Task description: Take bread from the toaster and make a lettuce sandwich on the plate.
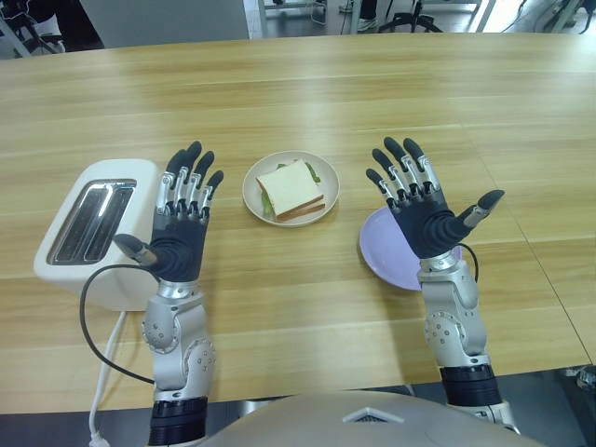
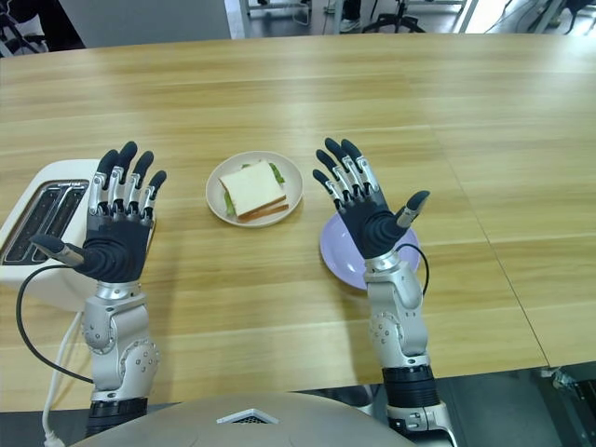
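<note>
Sandwich (image 1: 291,189) sits assembled on the plate (image 1: 253,197), mid-counter (image 1: 326,93). Left hand (image 1: 182,223) and right hand (image 1: 421,209) hover either side w/ fingers (image 1: 189,179) spread, holding nothing. Risk on lowering: right hand clips the purple plate (image 1: 380,256) beneath it, left hand knocks the toaster (image 1: 70,270).

Looks like an office or lab meeting room: a large, curved, pale wood-laminate conference table (image 1: 372,84), with a black chair base (image 1: 410,20) and a flat grey panel (image 1: 163,19) on the far side.
</note>
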Robot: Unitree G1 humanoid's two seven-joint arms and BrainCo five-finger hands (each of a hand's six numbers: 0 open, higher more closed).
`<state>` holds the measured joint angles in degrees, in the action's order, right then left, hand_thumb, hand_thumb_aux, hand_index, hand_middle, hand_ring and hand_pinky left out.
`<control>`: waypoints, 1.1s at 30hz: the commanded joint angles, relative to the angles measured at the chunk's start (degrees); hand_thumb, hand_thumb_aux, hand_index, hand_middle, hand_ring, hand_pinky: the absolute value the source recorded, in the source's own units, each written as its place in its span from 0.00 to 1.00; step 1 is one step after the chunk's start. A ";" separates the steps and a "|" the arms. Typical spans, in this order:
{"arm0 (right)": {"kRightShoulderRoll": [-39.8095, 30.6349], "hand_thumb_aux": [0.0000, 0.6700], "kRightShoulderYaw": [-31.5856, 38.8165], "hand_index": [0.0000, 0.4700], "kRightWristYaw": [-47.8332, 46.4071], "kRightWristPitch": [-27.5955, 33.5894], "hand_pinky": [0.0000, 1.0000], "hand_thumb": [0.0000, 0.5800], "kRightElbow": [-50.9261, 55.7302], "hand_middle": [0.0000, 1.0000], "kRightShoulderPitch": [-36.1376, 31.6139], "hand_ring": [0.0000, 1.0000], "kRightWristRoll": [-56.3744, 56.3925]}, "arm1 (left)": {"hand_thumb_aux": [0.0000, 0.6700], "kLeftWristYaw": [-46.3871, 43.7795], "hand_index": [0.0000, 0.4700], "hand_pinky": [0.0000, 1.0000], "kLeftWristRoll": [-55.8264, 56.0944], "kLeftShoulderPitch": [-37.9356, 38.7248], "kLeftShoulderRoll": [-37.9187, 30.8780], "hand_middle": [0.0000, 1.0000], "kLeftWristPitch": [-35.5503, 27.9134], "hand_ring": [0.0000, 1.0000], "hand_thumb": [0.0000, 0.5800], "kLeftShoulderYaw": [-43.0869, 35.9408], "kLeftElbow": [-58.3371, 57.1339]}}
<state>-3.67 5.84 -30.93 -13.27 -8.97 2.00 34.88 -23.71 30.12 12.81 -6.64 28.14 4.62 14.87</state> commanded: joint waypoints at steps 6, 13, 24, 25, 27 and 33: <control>0.79 0.00 -3.01 0.00 -0.99 3.00 0.00 0.00 -1.06 0.00 -0.06 0.00 2.52 | 0.00 -1.05 0.00 0.00 -1.37 -0.86 0.86 0.00 -1.02 0.00 0.00 -0.25 -1.54; 1.36 0.00 -4.32 0.00 -1.48 4.23 0.00 0.00 -1.38 0.00 -0.16 0.00 3.21 | 0.00 -1.67 0.00 0.00 -1.61 -1.12 1.23 0.00 -1.28 0.00 0.00 -0.19 -1.59; 1.91 0.00 -6.01 0.00 -2.30 5.51 0.00 0.00 -1.90 0.00 0.04 0.00 3.96 | 0.00 -2.46 0.00 0.00 -1.69 -0.95 1.41 0.00 -1.37 0.00 0.00 -0.56 -1.34; 2.00 0.00 -6.10 0.00 -2.37 5.55 0.00 0.00 -1.87 0.00 0.01 0.00 3.92 | 0.00 -2.50 0.00 0.00 -1.67 -0.93 1.39 0.00 -1.36 0.00 0.00 -0.57 -1.36; 2.16 0.00 -6.28 0.00 -2.46 5.70 0.00 0.00 -1.88 0.00 -0.01 0.00 3.98 | 0.00 -2.59 0.00 0.00 -1.60 -0.91 1.36 0.00 -1.34 0.00 0.00 -0.58 -1.35; 2.55 0.00 -7.08 0.00 -2.64 6.25 0.00 0.00 -1.86 0.00 -0.14 0.00 4.58 | 0.00 -2.96 0.00 0.00 -1.30 -1.03 1.45 0.00 -1.39 0.00 0.00 -0.48 -1.48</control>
<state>-1.31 -0.74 -33.35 -7.83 -9.70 1.96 38.98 -26.45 29.05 11.79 -5.36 27.48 4.11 13.91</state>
